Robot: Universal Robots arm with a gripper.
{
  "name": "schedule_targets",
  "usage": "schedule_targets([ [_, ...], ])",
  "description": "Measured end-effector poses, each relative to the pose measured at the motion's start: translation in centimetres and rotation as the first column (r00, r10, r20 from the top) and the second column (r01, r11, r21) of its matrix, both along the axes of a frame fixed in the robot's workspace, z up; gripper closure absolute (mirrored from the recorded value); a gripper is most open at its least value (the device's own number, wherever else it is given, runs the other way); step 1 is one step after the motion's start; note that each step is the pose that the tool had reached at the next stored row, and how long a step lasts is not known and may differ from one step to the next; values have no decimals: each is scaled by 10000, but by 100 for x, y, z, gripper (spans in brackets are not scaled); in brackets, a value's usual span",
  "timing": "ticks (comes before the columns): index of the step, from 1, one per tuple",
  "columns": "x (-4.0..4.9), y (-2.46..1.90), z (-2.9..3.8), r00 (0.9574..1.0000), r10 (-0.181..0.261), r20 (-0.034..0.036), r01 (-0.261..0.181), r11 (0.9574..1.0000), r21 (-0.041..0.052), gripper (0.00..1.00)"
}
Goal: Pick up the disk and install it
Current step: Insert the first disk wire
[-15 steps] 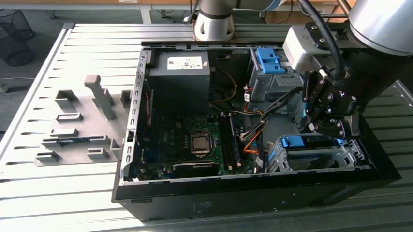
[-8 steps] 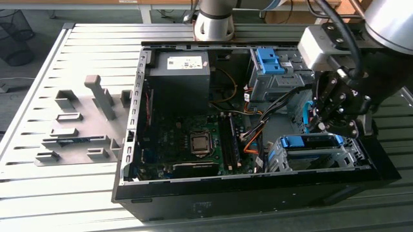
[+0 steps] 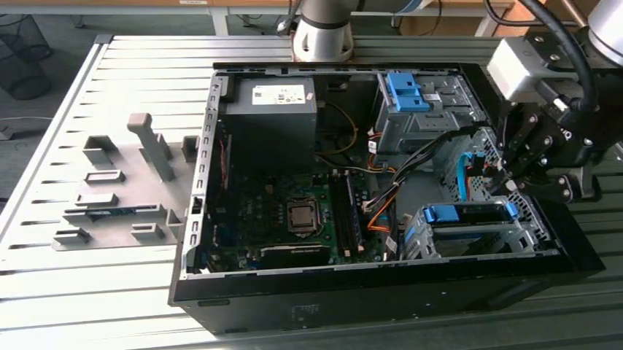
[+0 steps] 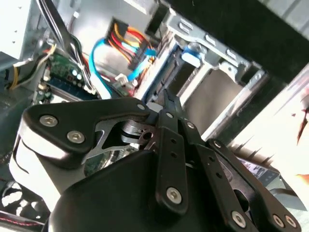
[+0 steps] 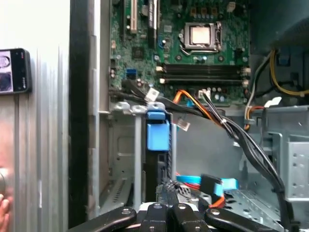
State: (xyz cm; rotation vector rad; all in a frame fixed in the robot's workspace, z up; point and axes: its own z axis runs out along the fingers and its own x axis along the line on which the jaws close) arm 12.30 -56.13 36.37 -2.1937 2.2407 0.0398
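My pincer [image 3: 504,184]: closed, fingertips pressed together with nothing between them, as both wrist views show [image 4: 166,100] [image 5: 169,186].
Where I am: over the open computer case [image 3: 200,219], at its side toward the exterior view's right, just beside the drive cage [image 3: 521,219].
The disk [image 3: 472,214]: seated in that drive cage in the case's near corner, blue frame facing up; I am not holding it.
Disk from my wrist: in the first wrist view it stands edge-on in its slot [image 5: 158,137], blue tab straight ahead of my fingertips.
Blue bracket [image 3: 404,91]: in the far bay, well apart from me.
Motherboard [image 3: 292,219]: bare, mid-case.
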Motion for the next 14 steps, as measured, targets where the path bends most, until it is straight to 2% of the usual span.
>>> schedule_targets([
  [3,29,111,-1,10000,-1,0,1,10000,1,89],
  [7,46,237,0,10000,-4,0,4,10000,-2,89],
  [10,57,270,0,10000,-67,0,67,10000,-2,89],
  [14,81,270,0,10000,-78,-28,78,10000,-3,89],
])
